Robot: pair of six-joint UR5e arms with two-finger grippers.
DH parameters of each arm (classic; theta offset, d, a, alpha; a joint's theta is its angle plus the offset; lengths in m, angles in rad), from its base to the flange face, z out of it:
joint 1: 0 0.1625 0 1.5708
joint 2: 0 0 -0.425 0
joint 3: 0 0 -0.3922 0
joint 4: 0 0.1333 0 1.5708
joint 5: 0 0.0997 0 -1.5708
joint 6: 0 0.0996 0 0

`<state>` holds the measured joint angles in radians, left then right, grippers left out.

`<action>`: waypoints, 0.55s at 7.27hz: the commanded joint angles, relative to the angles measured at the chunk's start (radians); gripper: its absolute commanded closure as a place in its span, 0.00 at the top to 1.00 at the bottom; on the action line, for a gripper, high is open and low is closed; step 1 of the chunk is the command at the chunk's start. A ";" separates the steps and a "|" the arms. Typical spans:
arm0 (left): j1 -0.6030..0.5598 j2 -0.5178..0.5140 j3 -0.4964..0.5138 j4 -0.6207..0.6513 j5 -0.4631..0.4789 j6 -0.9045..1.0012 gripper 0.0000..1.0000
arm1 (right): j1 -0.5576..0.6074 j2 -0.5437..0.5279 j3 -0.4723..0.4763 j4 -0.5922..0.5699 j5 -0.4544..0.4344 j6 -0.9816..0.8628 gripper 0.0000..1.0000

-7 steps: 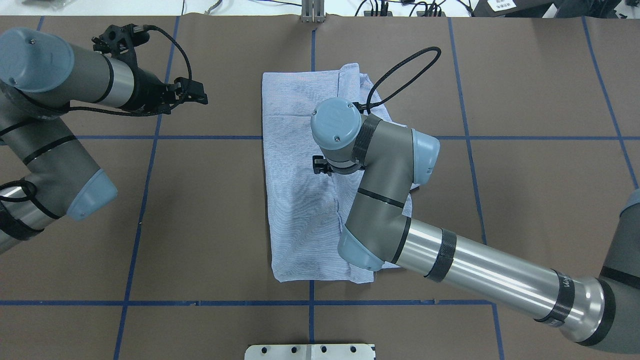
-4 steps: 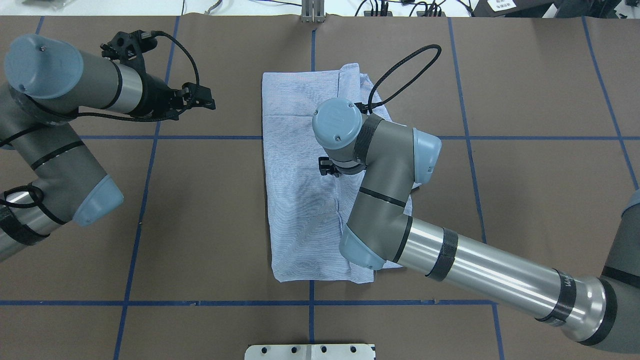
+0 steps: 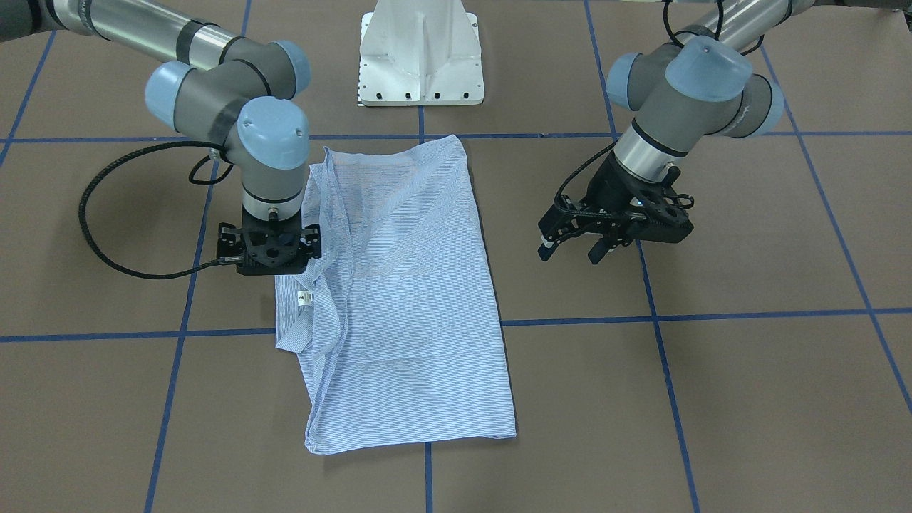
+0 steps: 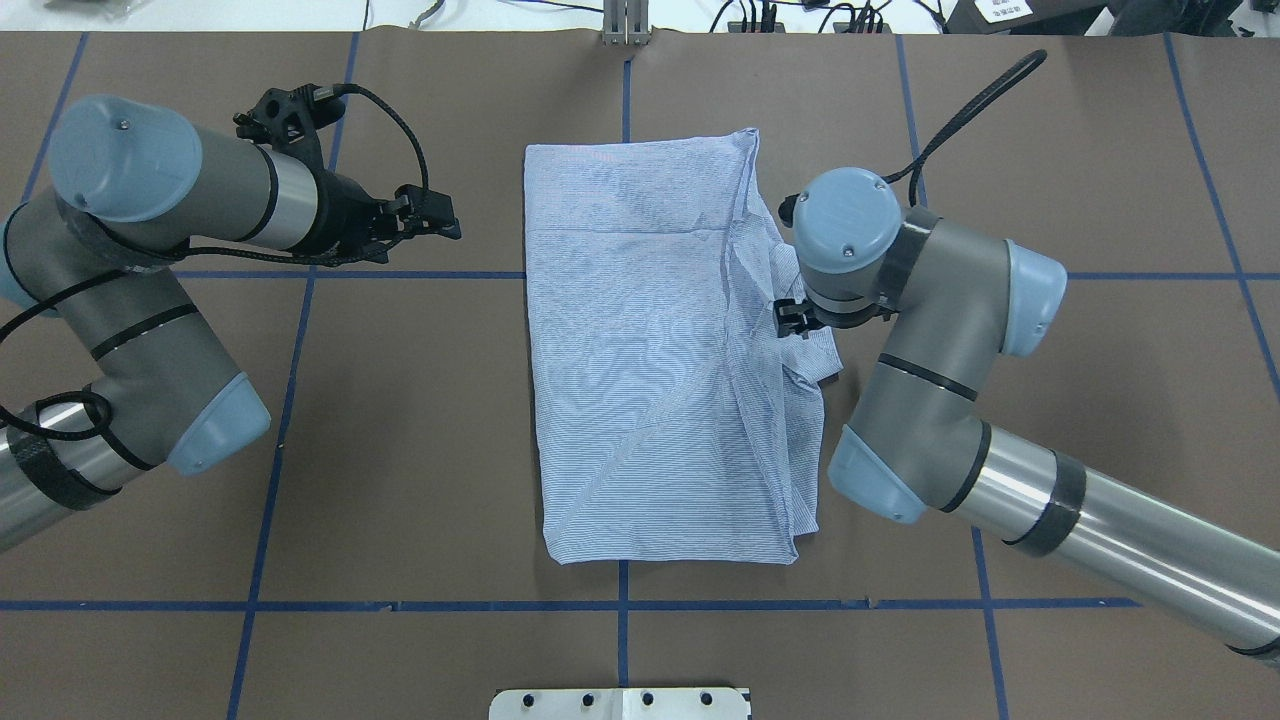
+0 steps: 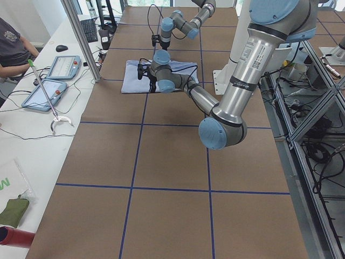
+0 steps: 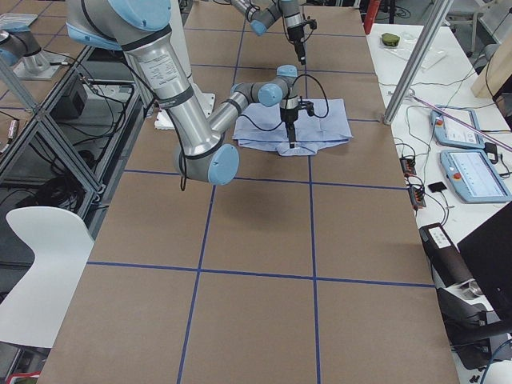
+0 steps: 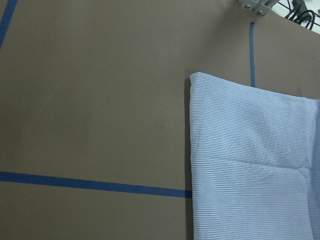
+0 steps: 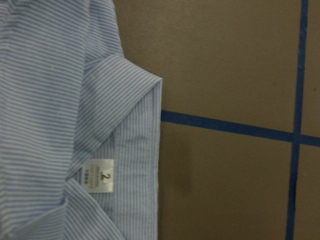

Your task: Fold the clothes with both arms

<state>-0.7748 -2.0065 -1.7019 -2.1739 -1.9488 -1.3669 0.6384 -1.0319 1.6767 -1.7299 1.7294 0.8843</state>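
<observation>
Shirt (image 4: 650,360) flatter; right gripper (image 3: 269,251) now at collar (image 8: 135,150).

right claw (image 3: 269,251) aside, left claw (image 3: 568,254) nearer shirt (image 3: 406,285)

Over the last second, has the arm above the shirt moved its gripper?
Yes. The right gripper has shifted toward the robot's right: from above the middle of the shirt, near the centre blue tape line, out to its collar-side edge.
</observation>
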 commanded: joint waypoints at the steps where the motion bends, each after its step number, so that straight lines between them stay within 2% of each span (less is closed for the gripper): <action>1: 0.003 -0.006 -0.001 0.000 0.002 -0.008 1.00 | 0.035 -0.019 0.064 0.001 0.056 -0.034 1.00; 4: 0.006 -0.005 0.004 0.000 0.001 -0.006 1.00 | -0.012 0.082 0.054 0.013 0.062 -0.010 1.00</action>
<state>-0.7700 -2.0116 -1.7004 -2.1727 -1.9480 -1.3741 0.6517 -0.9845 1.7371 -1.7226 1.7930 0.8683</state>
